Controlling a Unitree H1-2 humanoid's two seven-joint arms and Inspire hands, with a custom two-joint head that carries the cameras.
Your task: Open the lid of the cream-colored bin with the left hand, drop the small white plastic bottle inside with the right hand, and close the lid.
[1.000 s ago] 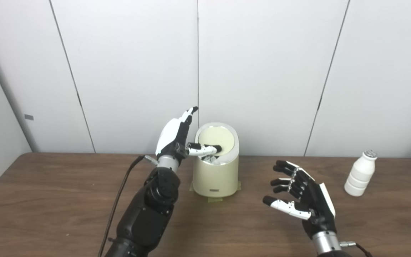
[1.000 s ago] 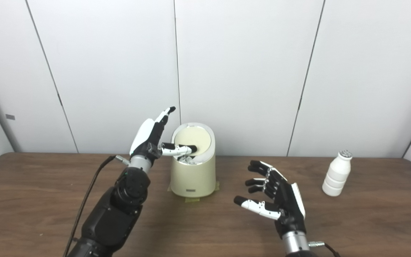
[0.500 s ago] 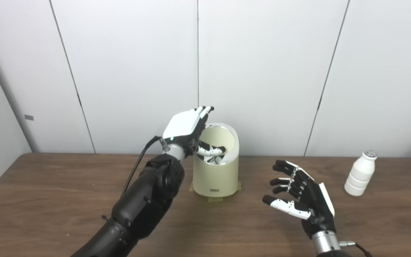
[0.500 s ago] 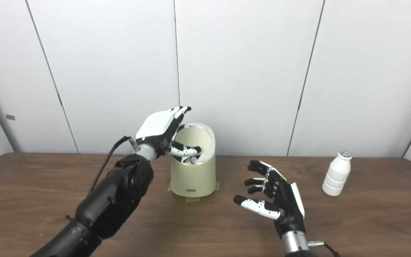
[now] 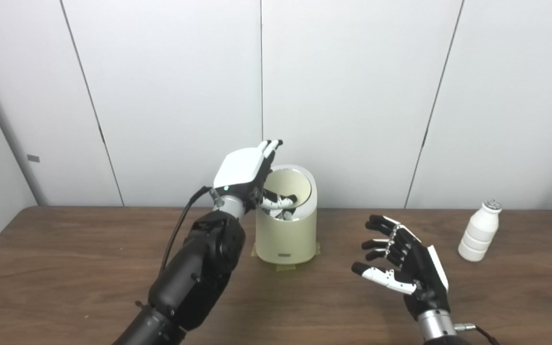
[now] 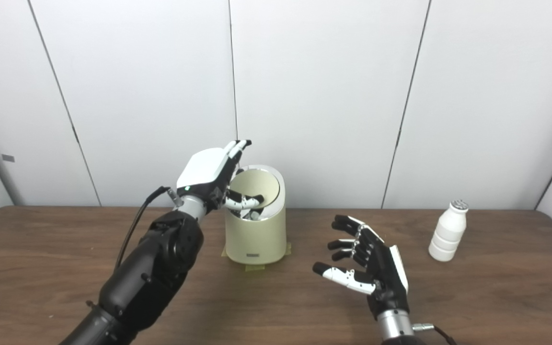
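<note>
The cream-colored bin (image 5: pixel 285 237) stands at the back middle of the table. Its swing lid (image 5: pixel 289 184) is tipped inward. My left hand (image 5: pixel 247 175) sits at the bin's left rim, back of the hand up, fingers straight past the rim and thumb (image 5: pixel 280 201) reaching into the opening against the lid. The small white plastic bottle (image 5: pixel 478 231) stands upright far right, untouched. My right hand (image 5: pixel 403 268) hovers open, palm left, between bin and bottle, holding nothing.
The brown wooden table (image 5: pixel 65 268) runs the full width, with white wall panels close behind the bin. Tape tabs (image 5: pixel 285 267) hold the bin's base. A black cable (image 5: pixel 180 230) hangs along my left forearm.
My left hand has turned palm-down over the bin's left rim and its thumb has pushed the lid inward, tilting it open. The right hand and bottle have stayed put; the camera shifted slightly.
</note>
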